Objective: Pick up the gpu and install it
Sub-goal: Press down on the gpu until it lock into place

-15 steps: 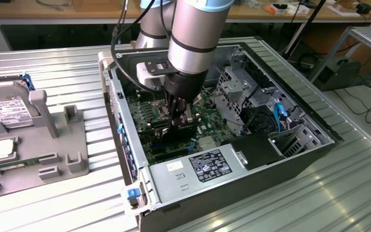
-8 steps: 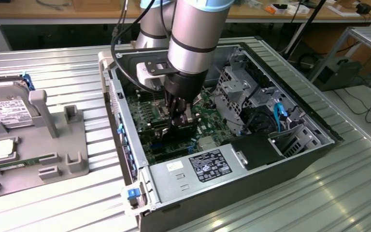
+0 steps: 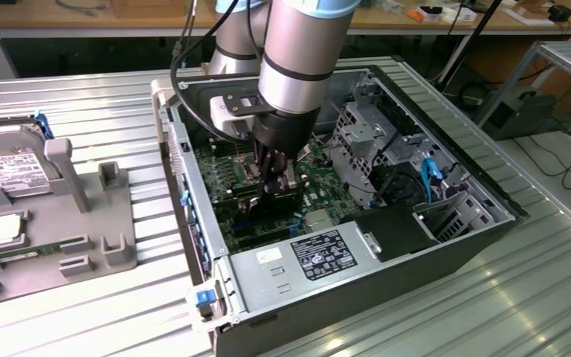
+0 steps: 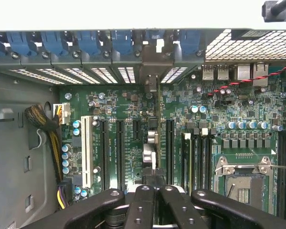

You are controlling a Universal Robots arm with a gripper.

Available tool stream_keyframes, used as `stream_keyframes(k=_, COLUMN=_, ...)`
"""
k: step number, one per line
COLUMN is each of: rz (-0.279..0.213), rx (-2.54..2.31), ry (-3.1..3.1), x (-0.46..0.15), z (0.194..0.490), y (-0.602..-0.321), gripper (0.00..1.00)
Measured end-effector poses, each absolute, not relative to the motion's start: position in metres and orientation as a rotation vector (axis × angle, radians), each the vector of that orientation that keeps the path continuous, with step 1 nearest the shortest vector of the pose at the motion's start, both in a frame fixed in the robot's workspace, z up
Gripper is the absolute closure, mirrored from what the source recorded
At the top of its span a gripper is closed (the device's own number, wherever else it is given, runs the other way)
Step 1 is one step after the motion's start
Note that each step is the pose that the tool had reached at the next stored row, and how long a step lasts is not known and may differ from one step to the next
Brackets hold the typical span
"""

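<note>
**Pincer presses the gpu edge-on over the motherboard slots**

Pincer (image 3: pixel 277 182) reaches down inside the open computer case (image 3: pixel 484 195), its fingers (image 4: pixel 142 202) pressed onto the thin upper edge of the gpu (image 4: pixel 150 143). The card stands upright below them, so the wrist view looks straight down its length. In the exterior view it is a dark slab (image 3: pixel 268 202) under the fingers, down among the motherboard (image 3: pixel 216 178) components.

By my reading the pickup is done and the install step is in hand. The card's metal end (image 4: pixel 150 67) lies at the rear wall, in the gap between the vented slot covers (image 4: pixel 86 74). Its body runs along the board (image 4: pixel 128 102) between the long black expansion slots (image 4: pixel 119 148). I cannot tell whether its lower edge is already in a slot or just resting on one.

Seating it calls for a straight push down. The card must stay upright and in line with the slot, and its end bracket square to the rear opening. A tilt could jam the edge connector.
</note>
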State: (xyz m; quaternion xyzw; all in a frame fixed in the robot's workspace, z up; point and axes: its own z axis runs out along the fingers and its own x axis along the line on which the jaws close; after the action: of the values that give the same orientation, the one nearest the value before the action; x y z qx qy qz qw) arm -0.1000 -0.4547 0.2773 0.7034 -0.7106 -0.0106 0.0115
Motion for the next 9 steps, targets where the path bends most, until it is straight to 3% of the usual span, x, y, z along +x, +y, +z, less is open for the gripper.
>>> stream_keyframes(k=9, rz=-0.033, rx=2.194, ry=-2.216, x=-0.100, z=0.303, y=-0.455, gripper=0.89)
